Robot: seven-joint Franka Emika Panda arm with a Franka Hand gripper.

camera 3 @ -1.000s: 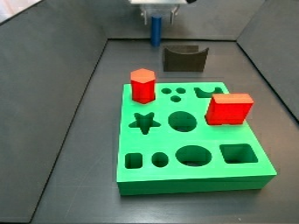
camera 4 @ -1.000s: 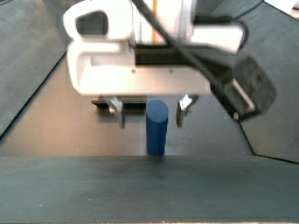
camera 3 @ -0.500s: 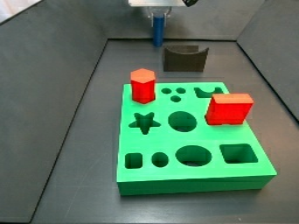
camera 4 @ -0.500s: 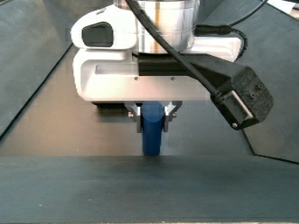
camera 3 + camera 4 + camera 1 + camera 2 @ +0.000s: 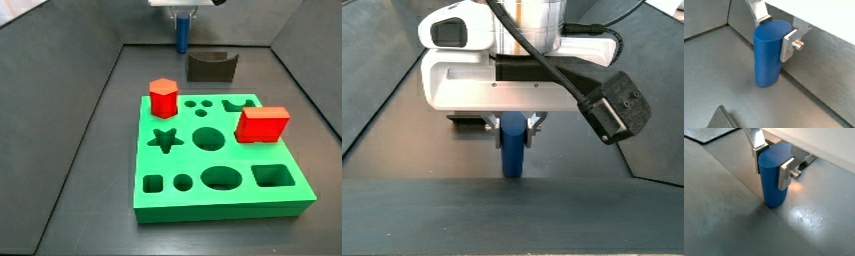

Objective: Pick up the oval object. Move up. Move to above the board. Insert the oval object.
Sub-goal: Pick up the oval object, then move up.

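Wrist views: tool (image 5: 777,31) now clamped on blue peg (image 5: 769,55), plates w/ jaws wide a sec ago. Peg's base on floor at far end, well apart from green board (image 5: 221,150). Grasp looks done; lift next.

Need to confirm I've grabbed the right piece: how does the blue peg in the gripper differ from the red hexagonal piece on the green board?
The oval object is blue, slim and round-sided; the red hexagonal prism is red, stouter and flat-faced. The oval object stands on the grey floor by the back wall, away from the board, while the prism stands on the board's far left corner. The gripper has its fingers against the oval object; nothing touches the prism. Both stand upright.
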